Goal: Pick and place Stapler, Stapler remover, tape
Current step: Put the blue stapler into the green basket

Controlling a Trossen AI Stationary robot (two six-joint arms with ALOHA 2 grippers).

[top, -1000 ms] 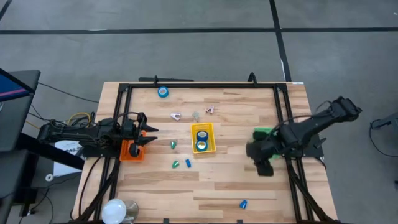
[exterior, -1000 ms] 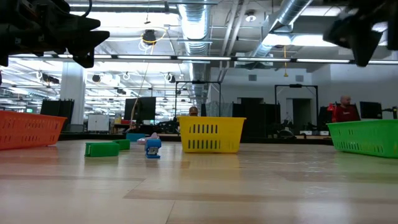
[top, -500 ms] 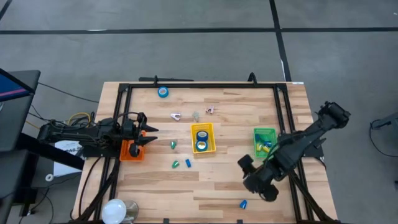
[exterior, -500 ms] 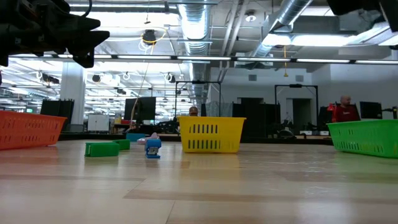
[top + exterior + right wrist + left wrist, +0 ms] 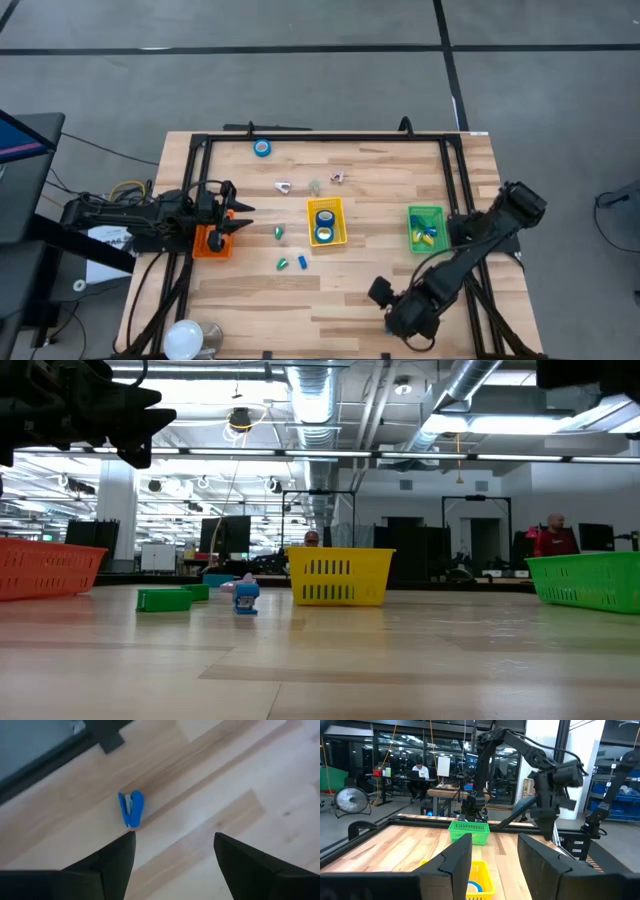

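A small blue stapler (image 5: 131, 809) lies flat on the wooden table near its front edge. My right gripper (image 5: 170, 855) hangs above it, pointing steeply down, open and holding nothing. In the high view this gripper (image 5: 402, 318) covers the stapler. One roll of blue tape (image 5: 262, 148) lies at the far edge, and more rolls sit in the yellow basket (image 5: 325, 236). Pale staple removers (image 5: 283, 186) lie beyond the yellow basket. My left gripper (image 5: 495, 865) waits open at the table's left side, above the orange basket (image 5: 208, 243).
A green basket (image 5: 425, 213) with a few small items stands at the right. Small green and blue staplers (image 5: 283, 264) lie left of the yellow basket. A black frame (image 5: 320, 140) runs round the table. A lamp (image 5: 185, 338) sits at the near left corner.
My right gripper has swung from beside the green basket toward the table's near edge and a little leftward, sinking and rolling about its own axis. It now hangs over the blue stapler. The green basket it covered now shows.
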